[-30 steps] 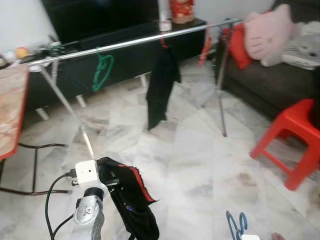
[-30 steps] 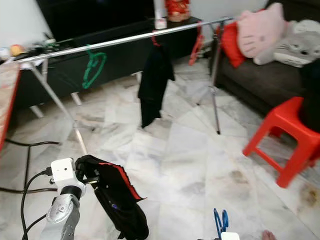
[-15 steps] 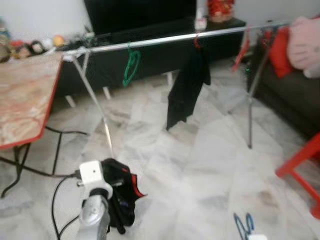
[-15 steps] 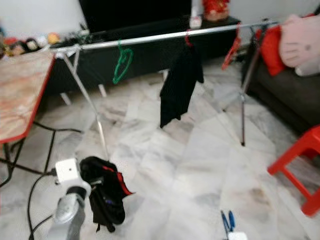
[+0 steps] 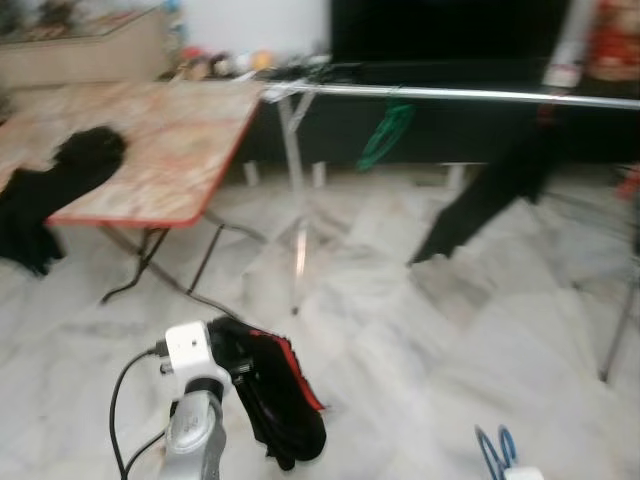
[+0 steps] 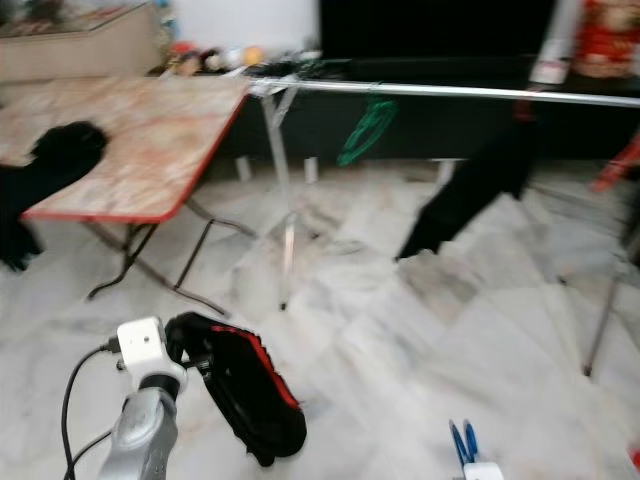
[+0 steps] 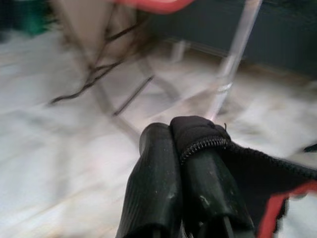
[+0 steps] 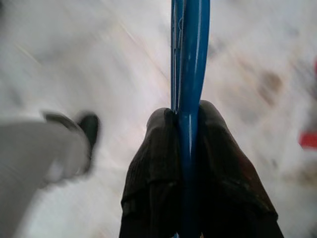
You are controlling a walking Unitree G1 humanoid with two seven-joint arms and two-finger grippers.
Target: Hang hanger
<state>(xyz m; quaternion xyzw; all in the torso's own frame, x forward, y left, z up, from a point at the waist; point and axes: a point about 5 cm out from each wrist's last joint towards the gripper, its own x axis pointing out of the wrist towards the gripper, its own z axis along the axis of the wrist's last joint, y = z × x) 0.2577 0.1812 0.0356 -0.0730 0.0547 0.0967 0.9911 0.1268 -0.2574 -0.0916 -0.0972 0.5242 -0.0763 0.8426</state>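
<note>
Blue hanger (image 8: pixel 190 74) pinched tight between my right gripper (image 8: pixel 190 111) fingers, low and well short of the rail (image 5: pixel 470 94), my left gripper (image 7: pixel 185 130) clamped on a black red-trimmed garment (image 5: pixel 280 385), green hanger (image 5: pixel 385 132) and black cloth (image 5: pixel 490 195) hanging from that rail, table (image 5: pixel 170 140) beside its end.

The left arm (image 5: pixel 192 440) is raised low in front of the robot, with a white camera box on its wrist. The left gripper (image 7: pixel 181 148) has its two black fingers (image 7: pixel 153 183) pressed tight together on a bit of black cloth with a red edge (image 5: pixel 280 395). The right gripper (image 8: pixel 187 124) is squeezed on a thin blue hanger (image 8: pixel 190 59), one finger on each side.
</note>
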